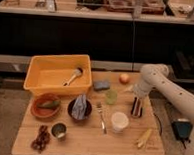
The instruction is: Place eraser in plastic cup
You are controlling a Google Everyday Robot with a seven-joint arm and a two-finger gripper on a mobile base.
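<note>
The eraser (136,108), a small dark block with red and pale stripes, is on the right part of the wooden table (86,144). My gripper (137,99) hangs from the white arm (155,81) and points down right over the eraser, still a little above its top. A pale green plastic cup (111,96) stands just left of the eraser. A white plastic cup (119,121) stands in front of it, to the left. Both cups are upright.
A blue-grey pad (101,85) and a peach (124,78) lie behind the cups. There is a yellow bin (37,83) holding a brush, a dark bowl (80,111) with a cloth, a brown bowl (46,107), a fork (102,118), a banana (144,138), a small metal cup (59,131) and grapes (40,138).
</note>
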